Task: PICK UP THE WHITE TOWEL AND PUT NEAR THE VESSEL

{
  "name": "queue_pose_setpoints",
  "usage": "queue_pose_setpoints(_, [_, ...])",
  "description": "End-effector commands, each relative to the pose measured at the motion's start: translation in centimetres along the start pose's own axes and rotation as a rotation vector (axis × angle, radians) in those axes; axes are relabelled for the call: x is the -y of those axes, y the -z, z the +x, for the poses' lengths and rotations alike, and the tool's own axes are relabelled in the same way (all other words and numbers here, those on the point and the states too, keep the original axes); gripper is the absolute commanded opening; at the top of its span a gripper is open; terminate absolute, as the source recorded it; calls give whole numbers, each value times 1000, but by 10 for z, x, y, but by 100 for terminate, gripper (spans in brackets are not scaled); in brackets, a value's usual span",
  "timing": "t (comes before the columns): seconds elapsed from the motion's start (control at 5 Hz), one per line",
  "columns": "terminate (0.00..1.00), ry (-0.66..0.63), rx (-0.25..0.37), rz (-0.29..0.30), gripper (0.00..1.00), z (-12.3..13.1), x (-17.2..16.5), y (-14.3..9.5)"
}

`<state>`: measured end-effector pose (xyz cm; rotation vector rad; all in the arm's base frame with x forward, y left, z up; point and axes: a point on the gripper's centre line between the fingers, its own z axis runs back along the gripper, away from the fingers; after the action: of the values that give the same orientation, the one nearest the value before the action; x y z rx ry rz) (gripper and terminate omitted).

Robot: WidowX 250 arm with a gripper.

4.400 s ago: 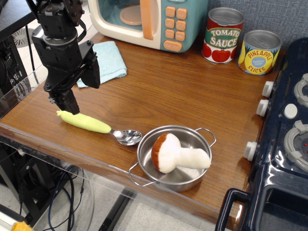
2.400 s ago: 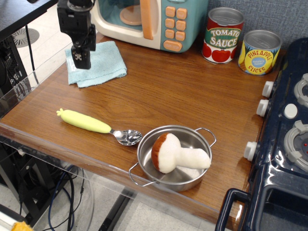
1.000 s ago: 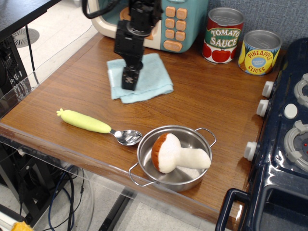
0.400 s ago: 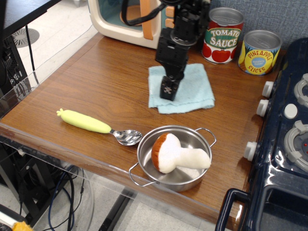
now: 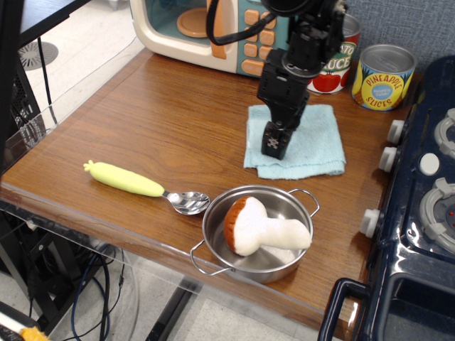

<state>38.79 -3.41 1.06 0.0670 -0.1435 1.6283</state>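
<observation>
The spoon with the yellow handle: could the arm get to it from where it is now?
Probably yes. The spoon lies alone on open wood, nothing over it, but the gripper sits on the towel.
</observation>
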Motion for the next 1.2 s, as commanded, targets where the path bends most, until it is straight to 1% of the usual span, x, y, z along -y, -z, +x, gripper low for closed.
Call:
queue_pose_setpoints(0.0, [0, 18, -21, -68, 100, -7, -8, -33])
queue_pose_setpoints(0.4, [0, -4, -56, -126, 100, 8, -8, -66])
queue_pose_setpoints(0.8, [0, -22, -88, -219, 100, 27, -17, -103])
queue_pose_setpoints(1.0, [0, -22, -88, -219, 100, 27, -17, -103])
